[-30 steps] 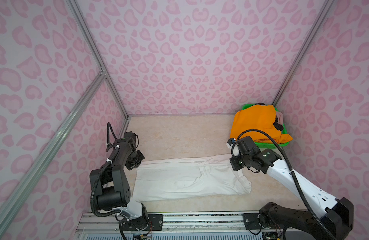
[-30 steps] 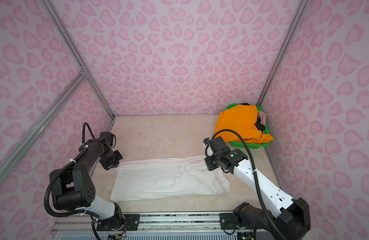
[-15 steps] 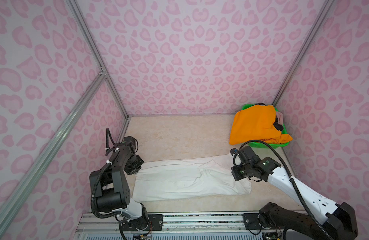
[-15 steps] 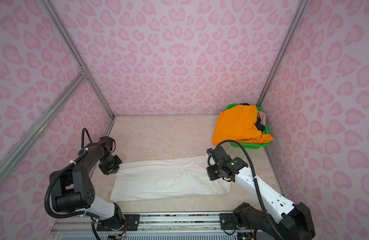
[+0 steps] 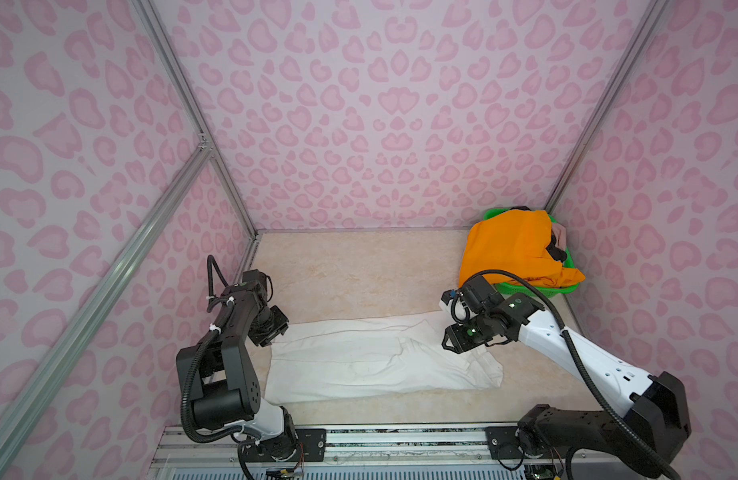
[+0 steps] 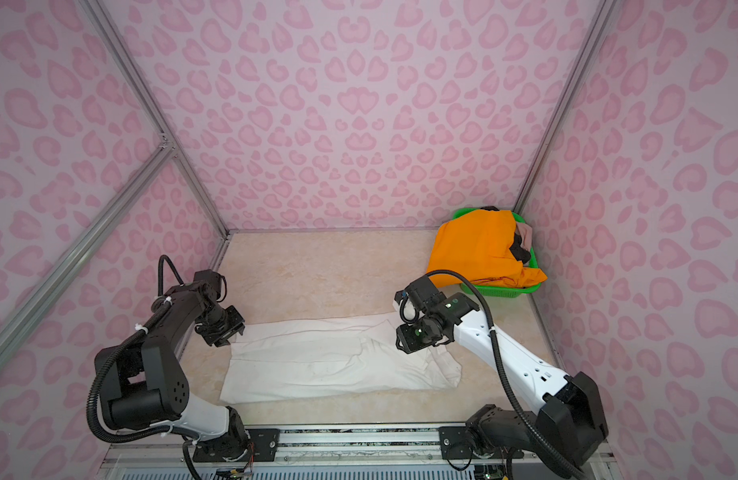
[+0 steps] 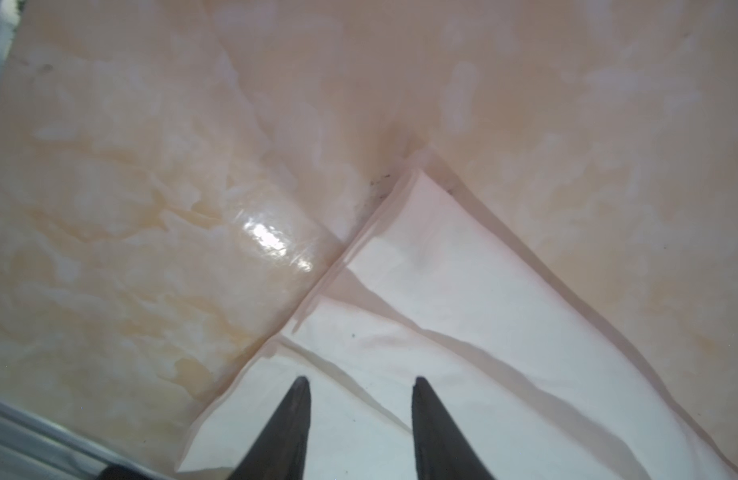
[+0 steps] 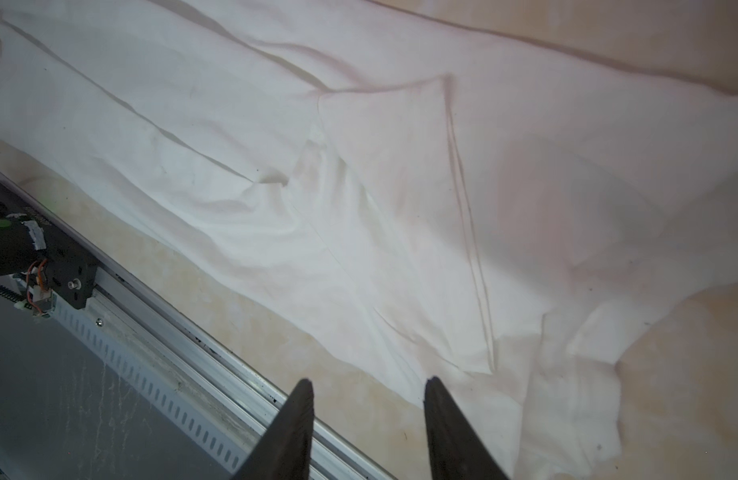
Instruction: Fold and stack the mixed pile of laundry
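Observation:
A white T-shirt (image 5: pixel 375 357) (image 6: pixel 334 357) lies flat on the table as a long folded band. Over its far left corner my left gripper (image 5: pixel 276 334) (image 7: pixel 361 380) stands open, with only cloth (image 7: pixel 463 332) below the fingertips. My right gripper (image 5: pixel 454 347) (image 8: pixel 369 380) hovers open above the shirt's right end (image 8: pixel 359 187), holding nothing. The rest of the laundry pile sits in the back right corner: orange shorts (image 5: pixel 513 249) (image 6: pixel 479 249) drape over a black piece (image 5: pixel 556 251) and a beige-pink piece (image 5: pixel 561 232).
A green mesh basket (image 5: pixel 538 291) (image 6: pixel 500 293) holds the pile against the right wall. Pink patterned walls close in on three sides. A metal rail (image 5: pixel 400 436) (image 8: pixel 172 332) runs along the table's front edge. Bare beige tabletop (image 5: pixel 359 274) lies behind the shirt.
Both grippers went from shut to open and let go of the shirt's far edge. Both came down and slightly towards the front, and the shirt now lies flat.

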